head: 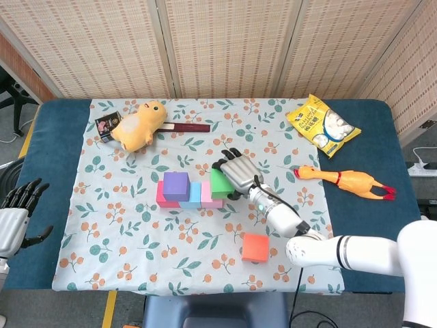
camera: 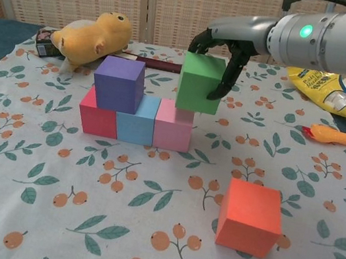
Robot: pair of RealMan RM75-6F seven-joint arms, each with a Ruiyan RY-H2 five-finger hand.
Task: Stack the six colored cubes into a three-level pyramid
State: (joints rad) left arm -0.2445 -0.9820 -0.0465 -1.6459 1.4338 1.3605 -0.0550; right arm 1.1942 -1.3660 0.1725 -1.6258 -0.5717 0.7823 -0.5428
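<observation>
The right hand [camera: 217, 50] is grasping the green cube [camera: 200, 82] from above, with fingers down its far and right sides. It carries the cube in the air, just over the pink cube [camera: 174, 125], and the green cube looks a little tilted and shifted toward the right edge of the row. The pink cube is the right end of the bottom row, touching the blue cube [camera: 136, 118], which touches the red cube [camera: 97, 116]. The purple cube [camera: 119, 84] sits on top, across the red and blue ones. The orange cube [camera: 250, 217] lies apart, near the front of the flowered cloth [camera: 47, 194] that covers the bench [head: 65, 137].

The risk here, I think, is the placing. The green cube should rest across the blue and pink cubes, beside the purple one. If it comes down too far right, it may tip off the pink cube. If it comes down tilted, a corner may push the purple cube or move the row.

The left hand [head: 17, 212] is released, fingers apart, at the left edge of the bench.
</observation>
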